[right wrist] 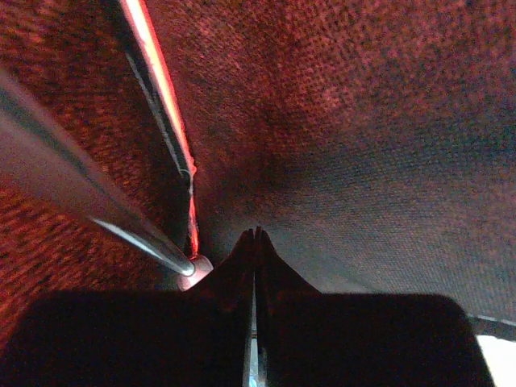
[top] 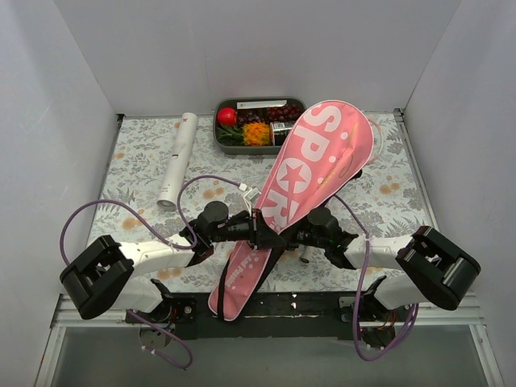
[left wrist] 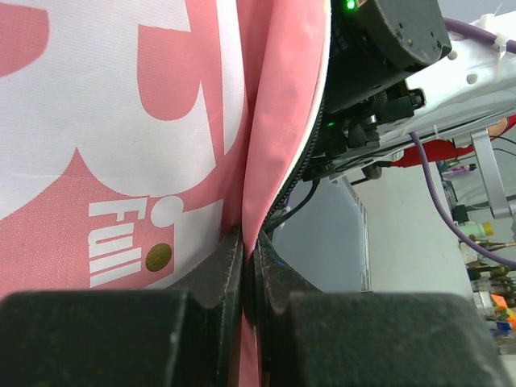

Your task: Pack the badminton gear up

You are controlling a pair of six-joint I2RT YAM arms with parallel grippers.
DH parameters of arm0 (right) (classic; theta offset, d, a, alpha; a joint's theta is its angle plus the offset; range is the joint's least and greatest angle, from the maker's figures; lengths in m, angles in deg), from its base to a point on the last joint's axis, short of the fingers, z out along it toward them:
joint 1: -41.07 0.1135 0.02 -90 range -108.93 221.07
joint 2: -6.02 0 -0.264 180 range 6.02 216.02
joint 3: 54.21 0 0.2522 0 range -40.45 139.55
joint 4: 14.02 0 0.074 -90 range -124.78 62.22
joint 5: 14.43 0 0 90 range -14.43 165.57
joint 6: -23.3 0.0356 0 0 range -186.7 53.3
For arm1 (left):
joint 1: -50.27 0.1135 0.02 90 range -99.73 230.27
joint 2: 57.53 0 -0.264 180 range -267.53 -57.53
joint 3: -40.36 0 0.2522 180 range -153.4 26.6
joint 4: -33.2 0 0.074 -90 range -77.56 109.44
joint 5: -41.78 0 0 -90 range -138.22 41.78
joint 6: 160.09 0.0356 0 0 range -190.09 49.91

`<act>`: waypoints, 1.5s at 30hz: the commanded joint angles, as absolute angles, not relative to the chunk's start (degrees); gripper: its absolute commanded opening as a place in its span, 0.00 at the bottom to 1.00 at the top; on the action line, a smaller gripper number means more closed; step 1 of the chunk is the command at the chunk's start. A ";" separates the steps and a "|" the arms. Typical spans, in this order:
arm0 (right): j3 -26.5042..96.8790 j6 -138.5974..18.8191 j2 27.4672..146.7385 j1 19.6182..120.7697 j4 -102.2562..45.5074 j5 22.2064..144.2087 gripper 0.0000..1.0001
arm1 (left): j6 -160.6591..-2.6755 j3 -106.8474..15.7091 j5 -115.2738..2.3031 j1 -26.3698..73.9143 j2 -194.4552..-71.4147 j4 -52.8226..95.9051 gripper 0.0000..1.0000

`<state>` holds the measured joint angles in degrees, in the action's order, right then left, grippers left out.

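Observation:
The long pink bag (top: 310, 173) with white lettering lies diagonally across the table, its wide end at the back right. My left gripper (top: 260, 228) is at the bag's narrow middle, shut on a fold of the pink fabric (left wrist: 274, 121); in the left wrist view the gripper (left wrist: 248, 238) pinches that cloth. From the right, my right gripper (top: 292, 235) reaches under the bag's edge. In the right wrist view the right gripper (right wrist: 256, 235) is shut inside the dark red interior, beside a racket shaft (right wrist: 97, 214). The white tube (top: 177, 159) lies at the left.
A grey food tray (top: 258, 100) with a red ball (top: 226, 116) stands at the back, touching the bag's wide end. White walls enclose the flowered table (top: 387, 193) on three sides. Purple cables loop from both arms.

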<state>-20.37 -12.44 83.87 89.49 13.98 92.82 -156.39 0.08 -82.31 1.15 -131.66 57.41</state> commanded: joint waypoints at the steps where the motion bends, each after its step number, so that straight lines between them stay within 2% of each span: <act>1: -17.51 -12.39 85.65 90.37 18.37 93.93 0.02 | -159.81 -2.40 -87.51 0.53 -133.03 57.58 0.00; 4: -14.28 -16.14 84.52 90.37 8.32 96.04 0.18 | -161.14 -3.89 -87.34 1.31 -131.98 56.36 0.00; 9: -13.02 -19.85 79.78 90.37 -6.40 96.92 0.31 | -161.67 -6.09 -83.74 3.86 -130.30 49.78 0.00; 17: -12.50 -24.77 70.45 90.37 -20.30 92.89 0.37 | -161.32 -13.46 -85.22 11.41 -132.68 43.35 0.00; 21: -6.63 -28.46 69.30 90.37 -30.29 92.26 0.41 | -160.18 -17.34 -85.66 12.65 -132.85 39.31 0.00; 28: -4.07 -31.90 66.76 90.37 -37.78 91.65 0.42 | -164.04 -9.18 -84.88 12.65 -132.15 44.31 0.00; 32: 1.27 -34.00 63.42 90.37 -45.32 86.57 0.44 | -164.22 -5.31 -84.35 12.65 -130.40 45.80 0.00; 38: 11.74 -34.71 60.25 88.62 -58.52 61.82 0.51 | -161.85 -2.93 -81.01 12.65 -124.51 40.71 0.00; 41: 13.43 -34.10 62.62 83.53 -63.45 55.29 0.52 | -162.20 -0.92 -79.52 12.65 -120.21 39.57 0.00; 45: 10.02 -32.52 62.63 74.40 -61.72 50.61 0.52 | -162.90 2.16 -77.23 12.65 -113.70 36.06 0.00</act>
<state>12.55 -33.47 62.05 81.19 -57.73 61.87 -162.47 0.01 -80.21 12.43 -120.20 37.35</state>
